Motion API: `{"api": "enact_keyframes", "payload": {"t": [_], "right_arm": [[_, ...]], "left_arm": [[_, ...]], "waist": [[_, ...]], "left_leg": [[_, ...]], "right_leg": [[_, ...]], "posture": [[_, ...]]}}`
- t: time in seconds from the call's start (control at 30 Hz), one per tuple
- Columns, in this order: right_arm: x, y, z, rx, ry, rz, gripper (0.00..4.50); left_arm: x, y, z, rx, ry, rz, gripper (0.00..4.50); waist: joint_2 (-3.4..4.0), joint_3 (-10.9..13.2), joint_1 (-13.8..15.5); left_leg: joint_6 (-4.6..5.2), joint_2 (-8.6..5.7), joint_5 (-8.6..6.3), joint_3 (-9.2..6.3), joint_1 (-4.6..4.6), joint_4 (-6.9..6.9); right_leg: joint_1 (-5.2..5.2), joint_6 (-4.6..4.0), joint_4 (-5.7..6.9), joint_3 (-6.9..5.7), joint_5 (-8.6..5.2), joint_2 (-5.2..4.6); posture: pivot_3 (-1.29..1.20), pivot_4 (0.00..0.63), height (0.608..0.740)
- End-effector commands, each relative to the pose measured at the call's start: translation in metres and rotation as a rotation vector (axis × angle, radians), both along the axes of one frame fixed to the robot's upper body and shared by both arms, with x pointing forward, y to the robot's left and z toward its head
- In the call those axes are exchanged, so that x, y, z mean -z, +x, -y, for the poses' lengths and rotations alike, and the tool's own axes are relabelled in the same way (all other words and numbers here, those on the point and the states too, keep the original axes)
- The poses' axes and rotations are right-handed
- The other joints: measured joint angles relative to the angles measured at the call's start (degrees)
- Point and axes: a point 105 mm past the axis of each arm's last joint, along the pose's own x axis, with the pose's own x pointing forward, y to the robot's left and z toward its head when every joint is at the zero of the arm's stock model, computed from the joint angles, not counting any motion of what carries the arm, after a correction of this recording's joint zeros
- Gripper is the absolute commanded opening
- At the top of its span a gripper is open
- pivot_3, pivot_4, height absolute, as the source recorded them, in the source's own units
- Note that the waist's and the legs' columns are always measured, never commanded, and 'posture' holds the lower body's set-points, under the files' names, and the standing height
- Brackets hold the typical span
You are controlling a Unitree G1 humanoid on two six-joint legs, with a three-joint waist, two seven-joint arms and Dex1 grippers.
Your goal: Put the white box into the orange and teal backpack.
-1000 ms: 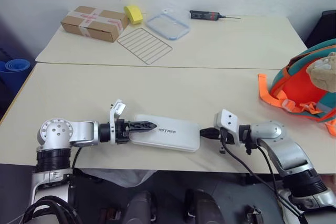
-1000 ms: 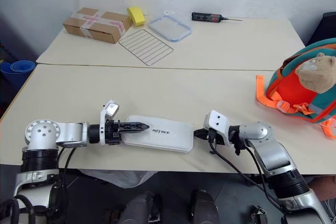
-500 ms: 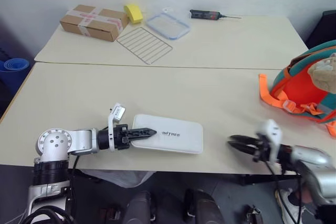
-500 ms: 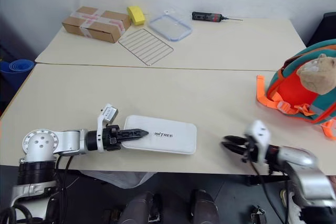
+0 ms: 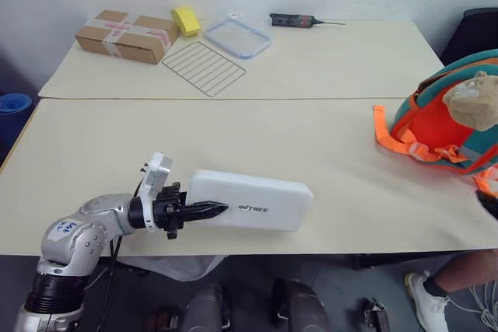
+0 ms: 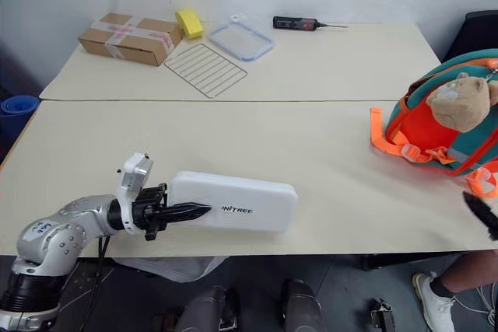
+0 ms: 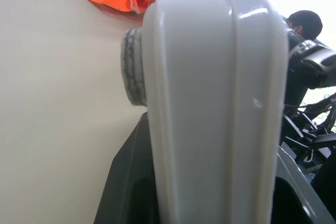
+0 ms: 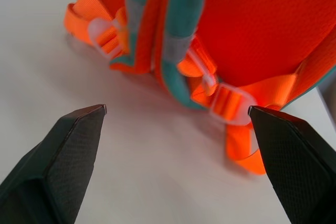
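Observation:
The white box [image 5: 253, 201] is lifted off the near table and turned up on its long edge, dark lettering facing me. My left gripper [image 5: 204, 209] is shut on its left end, black fingers [image 7: 123, 182] lying along both faces. In the left wrist view the box [image 7: 210, 103] stands close in front of the camera. The orange and teal backpack [image 5: 440, 118] lies at the table's right edge with a tan plush toy [image 5: 473, 103] on it. My right gripper [image 8: 177, 109] is open just short of the backpack's strap side [image 8: 210, 35]; one of its fingertips [image 6: 482, 214] shows at the right edge.
On the far table lie a brown taped cardboard box [image 5: 123, 34], a yellow sponge [image 5: 185, 19], a clear blue-rimmed lid [image 5: 237, 37], a wire rack [image 5: 203, 68] and a black tool [image 5: 299, 19]. A person's leg and shoe [image 5: 436, 289] are under the table's right corner.
The right gripper left the box's right end, swung far right toward the backpack and opened. The left gripper closed on the box, raised it and rolled it onto its edge.

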Motion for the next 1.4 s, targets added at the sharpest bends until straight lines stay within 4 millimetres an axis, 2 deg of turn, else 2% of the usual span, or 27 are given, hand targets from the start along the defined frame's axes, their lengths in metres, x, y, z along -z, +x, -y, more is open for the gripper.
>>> {"api": "enact_keyframes", "payload": {"t": [0.03,0.13,0.23,0.27,0.33,0.5,0.67,0.7,0.77,0.83,0.97,1.1,1.17,1.27,1.33,1.4], "right_arm": [[-0.016,0.020,0.006,-0.009,-0.064,0.025,4.45],[-0.028,0.046,0.002,-0.037,-0.051,0.064,4.45],[-0.035,0.072,-0.016,-0.124,0.014,0.096,4.45],[-0.037,0.083,-0.029,-0.183,0.061,0.104,4.28],[-0.039,0.096,-0.046,-0.260,0.115,0.120,3.84],[-0.038,0.120,-0.092,-0.417,0.210,0.158,2.04],[-0.044,0.131,-0.118,-0.478,0.309,0.238,0.25],[-0.045,0.134,-0.124,-0.482,0.314,0.260,0.01],[-0.046,0.136,-0.138,-0.515,0.323,0.278,0.01],[-0.048,0.135,-0.162,-0.597,0.340,0.287,0.01],[-0.063,0.114,-0.230,-0.864,0.438,0.271,0.01],[-0.073,0.073,-0.291,-1.139,0.533,0.174,0.01],[-0.078,0.049,-0.314,-1.264,0.591,0.124,0.01],[-0.077,0.005,-0.338,-1.471,0.648,-0.035,0.01],[-0.070,-0.022,-0.338,-1.557,0.646,-0.185,0.01],[-0.062,-0.044,-0.327,-1.596,0.624,-0.347,0.01]], "left_arm": [[-0.014,-0.007,0.003,0.043,-0.021,0.067,1.29],[-0.016,-0.007,0.002,0.038,-0.014,0.074,1.29],[-0.018,-0.007,-0.001,0.029,-0.006,0.076,1.29],[-0.019,-0.007,-0.003,0.022,-0.002,0.078,1.29],[-0.022,-0.006,-0.006,0.003,-0.004,0.080,1.29],[-0.029,0.001,-0.019,-0.094,-0.038,0.077,1.29],[-0.029,0.004,-0.028,-0.161,-0.058,0.065,1.29],[-0.028,0.005,-0.030,-0.174,-0.058,0.062,1.29],[-0.025,0.006,-0.034,-0.204,-0.059,0.059,1.29],[-0.025,0.012,-0.041,-0.255,-0.076,0.061,1.29],[-0.031,0.026,-0.060,-0.369,-0.125,0.065,1.29],[-0.031,0.034,-0.079,-0.440,-0.127,0.063,1.29],[-0.030,0.035,-0.087,-0.466,-0.121,0.061,1.29],[-0.033,0.037,-0.103,-0.528,-0.125,0.059,1.29],[-0.042,0.030,-0.115,-0.545,-0.177,0.040,1.29],[-0.053,0.021,-0.123,-0.542,-0.192,0.051,1.29]], "waist": [[0.00,0.0,-0.2],[0.00,0.0,-0.9],[0.10,0.1,-1.0],[0.14,0.1,-1.1],[0.15,0.1,-1.3],[0.15,0.1,-1.1],[0.19,0.1,-0.9],[0.19,0.1,-1.0],[0.20,0.1,-1.0],[0.21,0.1,-1.1],[0.24,0.1,-1.3],[0.26,0.2,-1.2],[0.26,0.2,-1.2],[0.25,0.2,-1.0],[0.24,0.2,-1.0],[0.20,0.2,-0.8]], "left_leg": [[0.01,0.00,0.01,0.00,0.01,0.02],[0.03,0.00,0.04,-0.01,0.00,0.07],[0.01,0.00,0.11,-0.01,-0.01,0.09],[0.02,-0.01,0.15,-0.01,-0.02,0.10],[0.02,0.01,0.17,0.00,-0.02,0.11],[-0.02,0.05,0.18,-0.03,-0.03,0.12],[0.02,-0.02,0.20,-0.05,-0.06,0.14],[0.02,-0.02,0.20,-0.05,-0.06,0.14],[0.00,0.00,0.19,-0.05,-0.06,0.14],[-0.02,0.02,0.18,-0.05,-0.06,0.12],[-0.08,0.10,0.19,-0.05,-0.07,0.08],[-0.11,0.11,0.17,-0.06,-0.12,0.02],[-0.12,0.11,0.15,-0.06,-0.13,0.00],[-0.11,0.10,0.13,-0.13,-0.23,0.00],[-0.06,0.09,0.02,-0.15,-0.27,0.00],[0.06,0.05,-0.13,-0.17,-0.30,0.01]], "right_leg": [[0.00,0.00,0.02,-0.01,0.00,0.00],[0.02,0.01,0.05,-0.02,0.00,0.00],[0.02,0.01,0.06,-0.03,0.00,0.01],[0.02,0.01,0.06,-0.03,0.00,0.01],[0.01,0.02,0.06,-0.02,0.01,0.04],[0.02,0.02,0.11,-0.04,0.01,0.06],[0.02,0.05,0.14,-0.04,0.02,-0.01],[0.02,0.06,0.14,-0.04,0.03,-0.01],[0.01,0.06,0.16,-0.04,0.03,0.00],[-0.01,0.06,0.22,-0.04,0.03,0.02],[-0.06,0.06,0.36,-0.02,0.03,0.08],[-0.14,0.05,0.38,-0.03,0.02,0.06],[-0.17,0.05,0.38,-0.02,0.02,0.06],[-0.24,0.04,0.36,-0.05,0.02,0.03],[-0.26,0.04,0.32,-0.05,0.02,0.00],[-0.26,0.03,0.28,-0.06,0.02,-0.09]], "posture": [[0.00,0.150,0.740],[0.00,0.150,0.740],[0.00,0.150,0.740],[0.00,0.150,0.740],[0.00,0.150,0.740],[0.00,0.150,0.740],[0.00,0.150,0.740],[0.00,0.150,0.740],[0.00,0.150,0.740],[0.00,0.150,0.740],[0.00,0.150,0.740],[0.00,0.150,0.740],[0.00,0.150,0.740],[0.00,0.150,0.740],[0.00,0.150,0.740],[0.00,0.150,0.740]]}}
